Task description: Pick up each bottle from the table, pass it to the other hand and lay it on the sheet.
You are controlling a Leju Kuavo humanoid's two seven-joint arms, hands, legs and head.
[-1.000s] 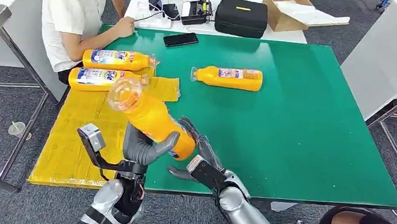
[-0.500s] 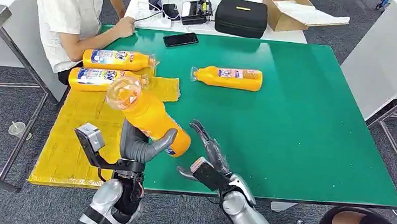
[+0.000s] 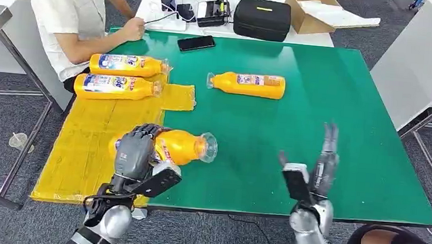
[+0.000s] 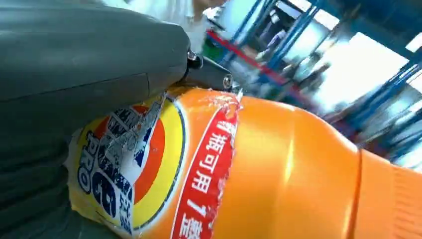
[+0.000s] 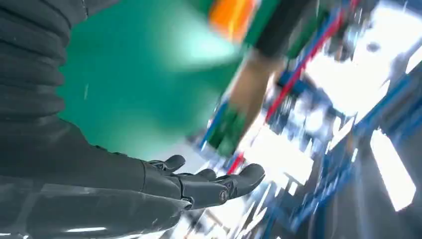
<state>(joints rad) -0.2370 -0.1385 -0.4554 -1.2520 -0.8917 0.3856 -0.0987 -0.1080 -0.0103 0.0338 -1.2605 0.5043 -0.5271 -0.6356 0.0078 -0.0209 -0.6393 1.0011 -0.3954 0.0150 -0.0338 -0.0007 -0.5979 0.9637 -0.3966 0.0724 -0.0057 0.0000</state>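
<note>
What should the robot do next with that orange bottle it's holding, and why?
Probably shift the bottle a little further over the yellow sheet, lower it and let go. The left hand grips it lying on its side at the sheet's edge, its neck over the green table. The right hand is open and away, so the pass looks done.

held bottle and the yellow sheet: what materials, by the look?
Bottle in the left hand: probably glossy orange plastic, given the sheen along its side, with a printed film label, wrinkled and torn at the edge. Sheet: matte yellow, no glare, ragged stepped edge; cloth or foam, cannot tell which.
</note>
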